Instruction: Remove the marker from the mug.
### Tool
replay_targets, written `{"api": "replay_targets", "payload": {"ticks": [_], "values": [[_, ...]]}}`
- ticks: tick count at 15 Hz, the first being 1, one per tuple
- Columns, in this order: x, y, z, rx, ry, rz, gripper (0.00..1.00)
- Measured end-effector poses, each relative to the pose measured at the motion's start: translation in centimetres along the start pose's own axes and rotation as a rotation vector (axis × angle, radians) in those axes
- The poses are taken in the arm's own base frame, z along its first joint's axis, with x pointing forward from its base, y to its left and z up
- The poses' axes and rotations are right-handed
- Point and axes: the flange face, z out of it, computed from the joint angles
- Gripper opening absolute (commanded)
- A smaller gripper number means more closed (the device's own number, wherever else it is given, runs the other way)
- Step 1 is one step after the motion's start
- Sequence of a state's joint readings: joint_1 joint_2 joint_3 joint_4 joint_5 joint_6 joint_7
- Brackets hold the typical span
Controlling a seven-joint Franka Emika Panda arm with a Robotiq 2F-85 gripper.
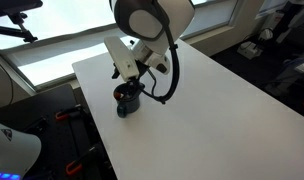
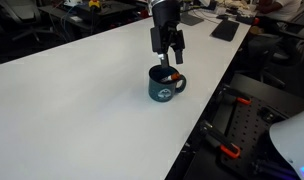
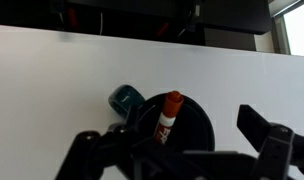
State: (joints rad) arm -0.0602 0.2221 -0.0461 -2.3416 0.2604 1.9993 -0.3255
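1. The mug (image 2: 164, 88) is sitting upright on the white table (image 2: 72, 90), close to the table's edge in both exterior views.
2. The mug is showing dark teal with a light print on its side, and in the wrist view its handle (image 3: 124, 98) is pointing to the upper left.
3. The marker (image 3: 169, 117) is standing inside the mug, tilted. Its orange-red end is sticking up above the rim, and a white body with red print is showing below it.
4. The gripper (image 2: 169, 60) is hovering right over the mug, pointing down, with its tips just above the rim and the marker end.
5. The fingers (image 3: 267, 135) are spread wide. In the wrist view one is sitting on each side of the mug, with the marker between them.
6. Neither finger is touching the marker, and nothing is being held.
7. Whether the tips are touching the mug rim is not clear from these views.
8. The arm's black cable (image 1: 172, 80) is looping down beside the wrist in an exterior view.
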Motion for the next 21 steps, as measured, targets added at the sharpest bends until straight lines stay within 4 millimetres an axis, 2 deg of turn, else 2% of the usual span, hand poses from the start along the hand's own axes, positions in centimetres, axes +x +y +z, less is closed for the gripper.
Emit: {"api": "replay_targets", "payload": {"ticks": [5,18,19,21], "values": [[0.4,0.5,1.4,0.006,-0.031,0.010,1.00],[0.5,1.2,2.1,0.015,-0.046,0.022,1.00],[0.5,1.3,2.3,0.017,-0.050,0.025,0.80],[0.5,1.6,2.6,0.020,-0.055,0.030,0.66]]}}
